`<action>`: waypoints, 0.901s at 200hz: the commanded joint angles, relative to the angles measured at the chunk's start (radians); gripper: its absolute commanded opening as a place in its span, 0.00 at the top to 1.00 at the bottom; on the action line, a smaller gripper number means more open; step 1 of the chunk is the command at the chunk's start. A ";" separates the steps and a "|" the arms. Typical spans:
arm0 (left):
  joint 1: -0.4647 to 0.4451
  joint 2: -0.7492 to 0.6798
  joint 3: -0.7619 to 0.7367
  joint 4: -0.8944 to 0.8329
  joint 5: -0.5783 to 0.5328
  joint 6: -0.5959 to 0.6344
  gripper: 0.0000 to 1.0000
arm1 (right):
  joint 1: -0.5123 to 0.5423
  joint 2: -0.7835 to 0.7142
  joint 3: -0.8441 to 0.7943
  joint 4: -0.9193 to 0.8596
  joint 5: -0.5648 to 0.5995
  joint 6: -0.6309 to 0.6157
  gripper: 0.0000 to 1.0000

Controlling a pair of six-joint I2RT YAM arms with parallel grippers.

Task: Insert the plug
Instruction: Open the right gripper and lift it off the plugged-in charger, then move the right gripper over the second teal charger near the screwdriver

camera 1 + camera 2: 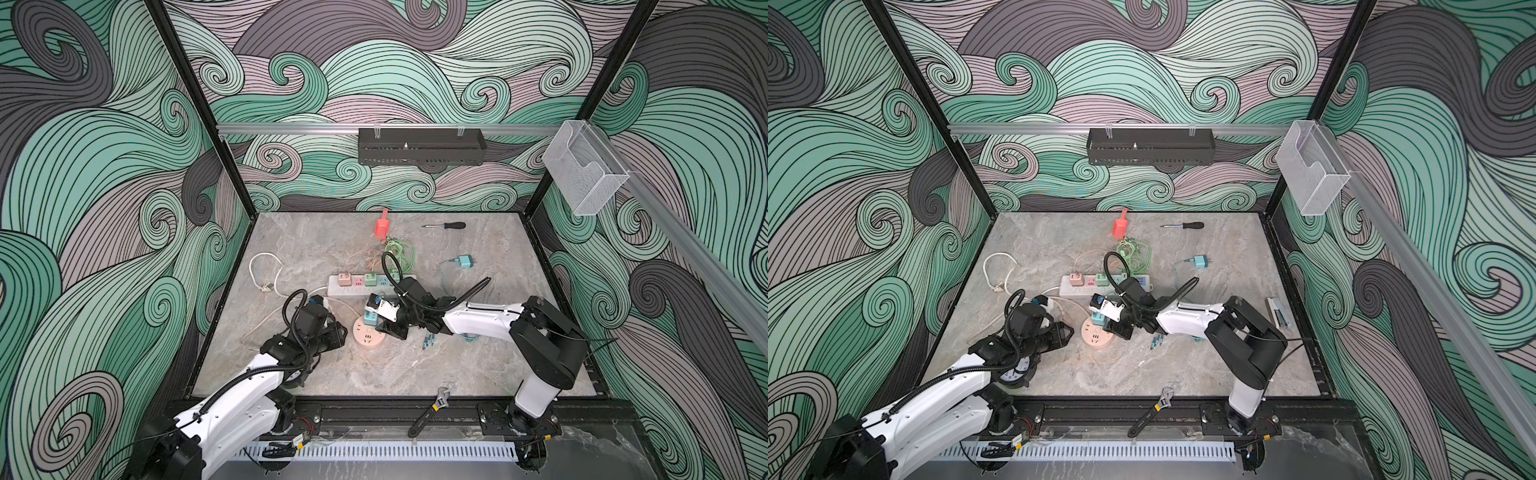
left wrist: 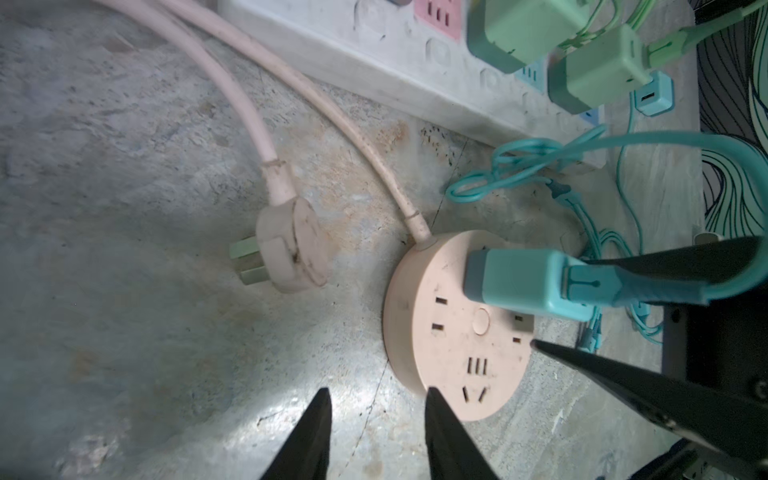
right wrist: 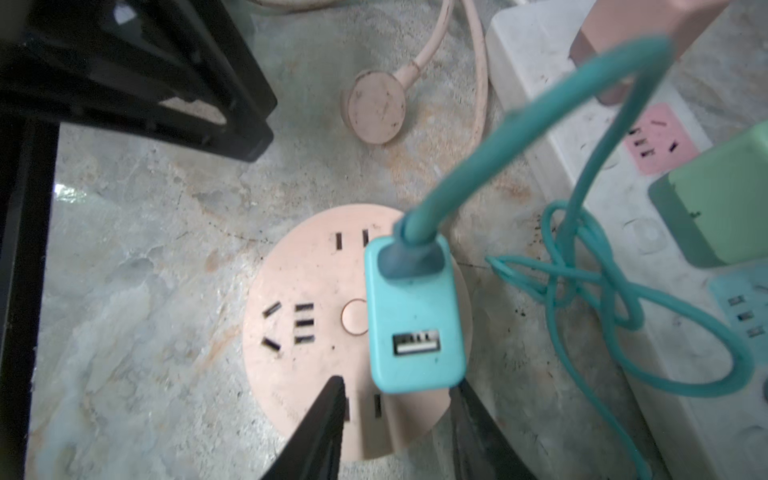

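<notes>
A teal plug [image 3: 415, 316] with a teal cord stands upright on the round pink socket [image 3: 307, 291], its base against the socket's face. Both top views show it, at plug [image 1: 370, 319] and plug [image 1: 1098, 320] on socket [image 1: 368, 334]. My right gripper [image 3: 397, 384] is open, its fingertips either side of the plug's end, with one well off it. In the left wrist view its fingers [image 2: 648, 266] flank the plug [image 2: 528, 282]. My left gripper [image 2: 378, 392] is open over bare floor beside the socket [image 2: 449, 332], holding nothing.
A white power strip [image 1: 357, 289] with pink and green adapters lies just behind the socket. The socket's own pink plug [image 2: 291, 245] lies loose on the floor. Teal cable loops [image 2: 519, 166], a spare teal adapter [image 1: 465, 262], screwdriver [image 1: 446, 225], red scoop [image 1: 381, 226] and wrench [image 1: 430, 411] lie around.
</notes>
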 commanded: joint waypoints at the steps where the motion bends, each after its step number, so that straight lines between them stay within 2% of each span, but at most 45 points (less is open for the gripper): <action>1: 0.014 0.017 0.044 0.012 0.000 0.024 0.58 | -0.009 -0.053 -0.014 -0.067 -0.002 0.010 0.53; 31: 0.017 0.026 0.061 0.006 0.011 0.032 0.56 | -0.031 -0.132 -0.066 -0.026 -0.005 0.058 0.50; 66: 0.019 -0.006 0.063 -0.006 0.019 0.037 0.49 | -0.082 -0.262 -0.127 -0.003 0.001 0.115 0.42; 86: 0.022 -0.037 0.062 -0.014 0.023 0.039 0.45 | -0.132 -0.339 -0.155 0.010 0.042 0.166 0.36; 112: 0.023 -0.068 0.068 -0.028 0.032 0.043 0.42 | -0.223 -0.407 -0.163 0.016 0.116 0.283 0.33; 148: 0.023 -0.075 0.089 -0.044 0.074 0.086 0.38 | -0.334 -0.419 -0.138 -0.016 0.345 0.463 0.25; 180: 0.024 -0.098 0.116 -0.084 0.063 0.112 0.30 | -0.501 -0.360 -0.118 -0.046 0.360 0.686 0.25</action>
